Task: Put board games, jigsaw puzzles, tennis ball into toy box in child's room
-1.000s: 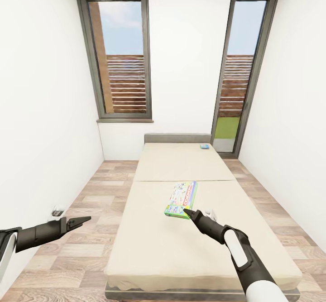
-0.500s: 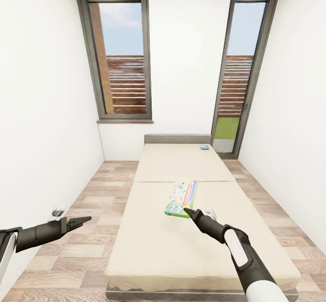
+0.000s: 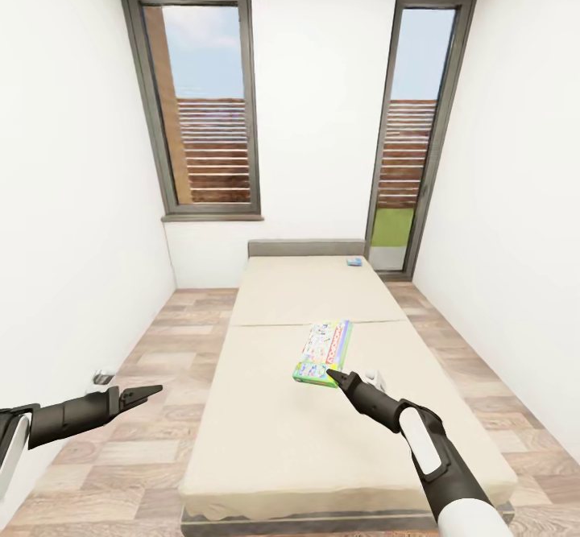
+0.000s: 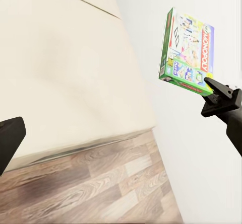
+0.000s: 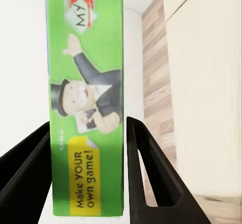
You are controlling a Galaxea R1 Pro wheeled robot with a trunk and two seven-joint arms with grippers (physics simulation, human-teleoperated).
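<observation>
Jaws of the right gripper (image 3: 332, 375) clamp the near green edge of the big board game (image 3: 324, 352), holding it over the middle of the bed (image 3: 274, 432); the right wrist view shows both fingers (image 5: 146, 173) flanking that edge. The small blue board game (image 3: 354, 262) lies at the bed's far end, toward one o'clock. The left gripper (image 3: 153, 392) hangs over the wood floor (image 3: 145, 344) at nine o'clock, jaws wide open, holding nothing.
</observation>
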